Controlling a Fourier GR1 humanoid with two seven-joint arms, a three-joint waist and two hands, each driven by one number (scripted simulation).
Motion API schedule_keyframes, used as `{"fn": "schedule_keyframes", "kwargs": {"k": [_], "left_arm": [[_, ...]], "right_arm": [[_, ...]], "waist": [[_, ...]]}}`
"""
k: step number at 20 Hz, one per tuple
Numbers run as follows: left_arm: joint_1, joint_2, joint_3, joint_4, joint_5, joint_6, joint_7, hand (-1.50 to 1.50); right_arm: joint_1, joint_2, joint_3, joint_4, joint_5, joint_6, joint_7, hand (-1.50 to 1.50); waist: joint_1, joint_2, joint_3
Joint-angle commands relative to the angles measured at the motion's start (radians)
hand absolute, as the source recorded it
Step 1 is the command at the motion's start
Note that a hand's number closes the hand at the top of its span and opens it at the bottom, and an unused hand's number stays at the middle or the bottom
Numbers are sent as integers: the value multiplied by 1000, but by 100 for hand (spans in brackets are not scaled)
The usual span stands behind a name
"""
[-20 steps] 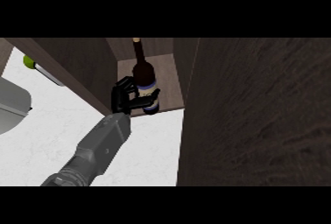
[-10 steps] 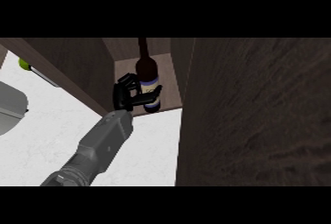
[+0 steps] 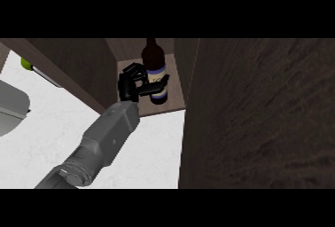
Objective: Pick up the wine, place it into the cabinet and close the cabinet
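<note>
Looking into the open cabinet (image 3: 147,110) at top centre of the frame, and the wine bottle (image 3: 155,73) is inside it, base held over the pale shelf floor, close to the compartment's right wall, neck pointing at the frame's top edge. It's the only thing showing in this compartment. The left hand (image 3: 133,86) is in there with it, coming up on a grey forearm from the lower left. Its fingers are curled in at the bottle's left side and its thumb lies across the pale label, so the hand is closed round the bottle's lower body (how far the fingers wrap behind it is hidden). Over the right half of the frame, a big dark wood panel, the cabinet door (image 3: 262,111), stands open from top to bottom. Below the cabinet, white counter (image 3: 153,146) shows beside the forearm. At the far left edge a grey rounded object (image 3: 12,111) sits on the counter, only partly in frame, and in the upper left a small yellow-green thing (image 3: 27,63) is too cut off to name
</note>
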Motion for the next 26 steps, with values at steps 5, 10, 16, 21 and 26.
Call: {"fn": "schedule_keyframes", "kwargs": {"k": [5, 10, 16, 21, 26], "left_arm": [[-88, 0, -3, 16, 17, 46, 44, 150], [-151, 0, 10, 44, 29, 53, 130, 150], [-149, 0, 25, 63, 42, 50, 134, 150], [-176, 31, -20, 108, -14, 105, 116, 150], [-174, 71, -110, 137, -106, 236, 117, 150]], "right_arm": [[25, 8, 9, -14, 0, 10, -22, -150], [33, -2, -16, -21, -2, 1, -9, -150], [67, -20, -56, -27, -39, 35, -31, -150], [42, -22, -50, -7, -29, 35, -37, -150], [42, -16, -50, -19, -34, 33, -36, -150]], "waist": [[21, 4, 0], [38, 0, 1], [29, 9, 3], [33, 14, 3], [14, 21, 4]]}}
